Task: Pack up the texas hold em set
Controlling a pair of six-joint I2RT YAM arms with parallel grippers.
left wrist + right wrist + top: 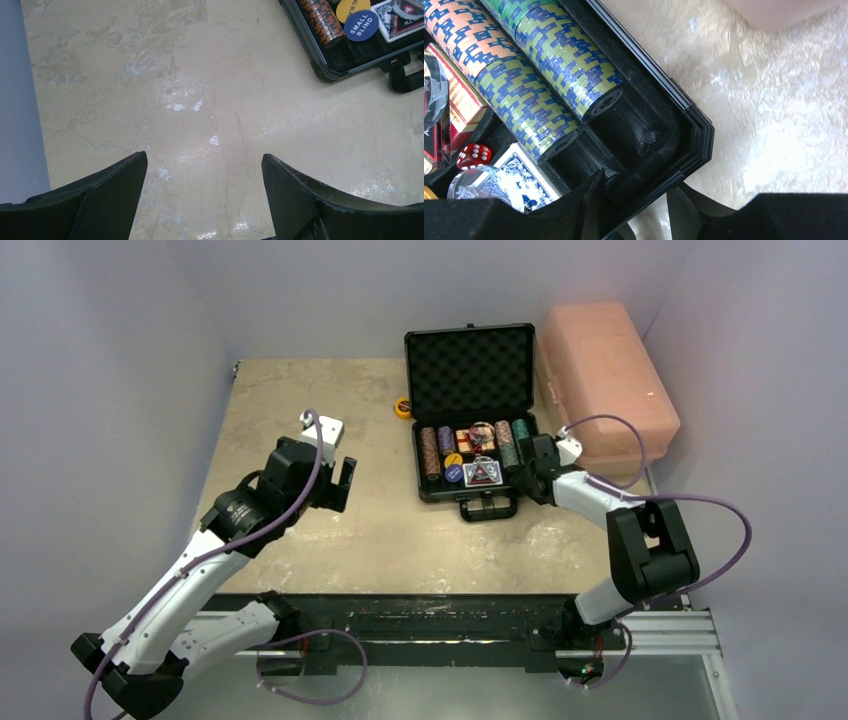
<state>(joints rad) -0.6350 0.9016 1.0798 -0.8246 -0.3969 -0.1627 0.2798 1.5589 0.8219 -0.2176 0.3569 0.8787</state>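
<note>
Bare desk (300, 400) lies left of the case (470, 365) (lid upright); the pink box (605, 370) stands close on its right.

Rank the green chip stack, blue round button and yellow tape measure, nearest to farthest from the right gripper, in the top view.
From the right gripper, at the front right corner of the briefcase:
1. green chip stack, rightmost row
2. blue round button, front left inside
3. yellow tape measure, outside, past the left wall
</note>
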